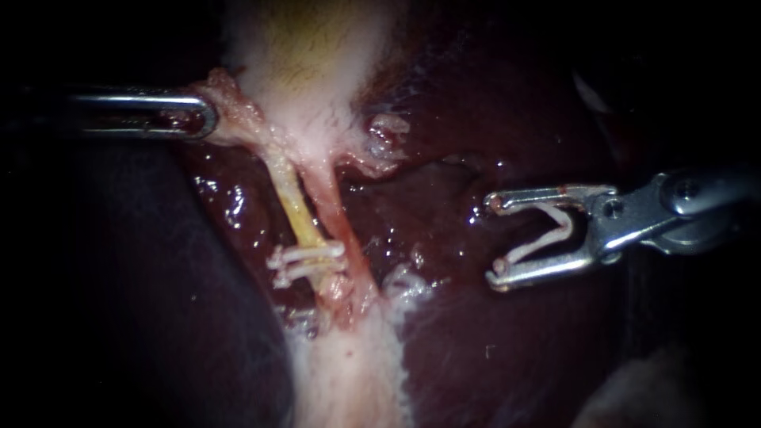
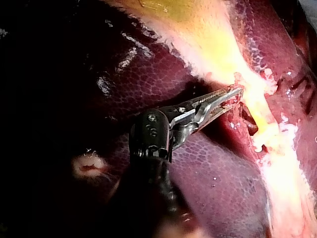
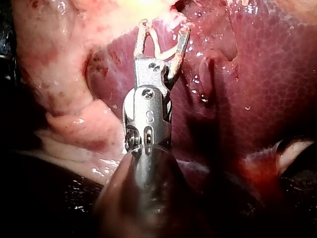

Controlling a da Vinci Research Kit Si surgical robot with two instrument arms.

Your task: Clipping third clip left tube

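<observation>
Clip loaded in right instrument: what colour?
White; the clip shows best in the endoscope view.

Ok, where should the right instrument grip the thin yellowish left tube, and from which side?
Probably the bare stretch of the thin yellowish left tube above the two white clips, coming from the right: the right instrument, jaws holding an open white clip, faces it, and the left instrument holds pale tissue.
</observation>
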